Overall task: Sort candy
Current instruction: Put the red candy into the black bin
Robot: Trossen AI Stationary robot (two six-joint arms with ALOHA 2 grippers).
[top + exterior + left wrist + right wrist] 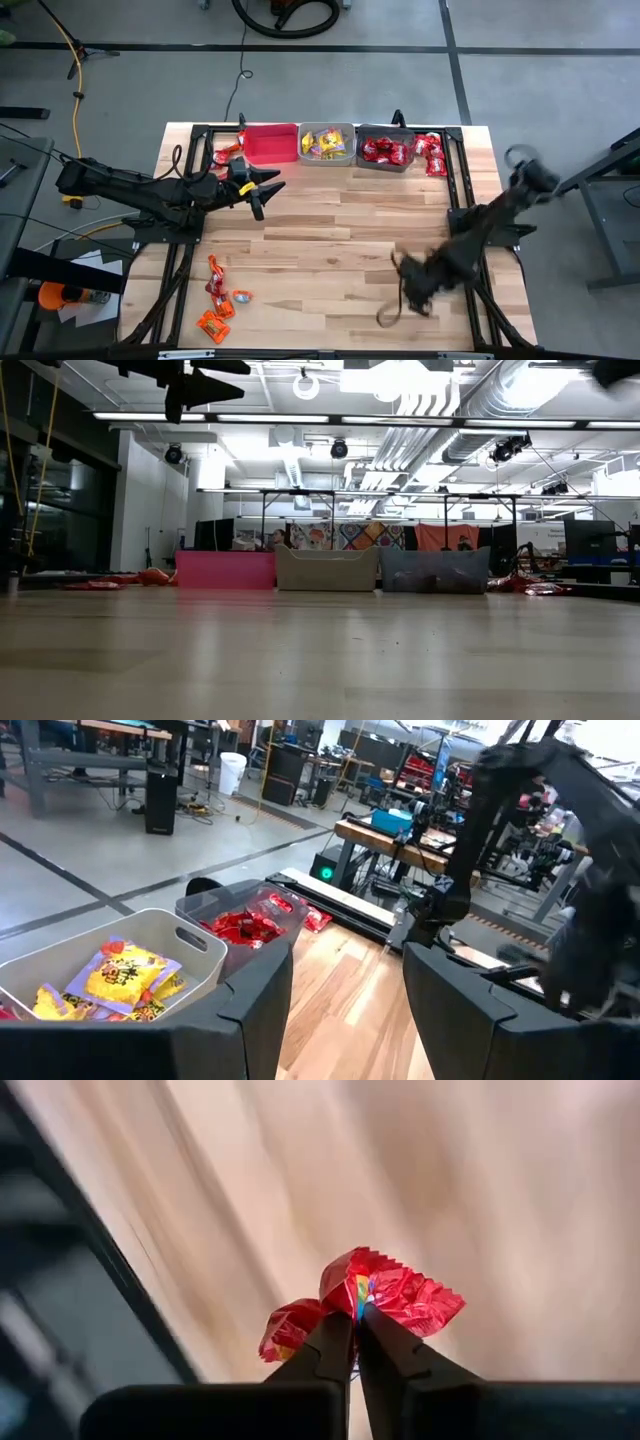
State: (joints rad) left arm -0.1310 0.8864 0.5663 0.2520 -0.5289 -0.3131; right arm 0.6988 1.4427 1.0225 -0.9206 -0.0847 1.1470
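My right gripper is shut on a red wrapped candy above the table's near right part; in the high view it is a dark blur. My left gripper hangs open with nothing between its fingers, just near of the red bin, and also shows in its wrist view. At the far edge the red bin, a clear grey bin with yellow candy and a dark bin with red candy stand in a row. My right gripper pinches the red candy's crinkled wrapper between its two fingertips, near the wrapper's middle. The fingers come from above, pointing steeply down. Wrapper ends stick out on both sides of the tips; it hangs clear of the table.
Loose orange and red candies lie near the table's near left corner. More red candies lie beside the dark bin and left of the red bin. Bare wood stretches between the two arms.
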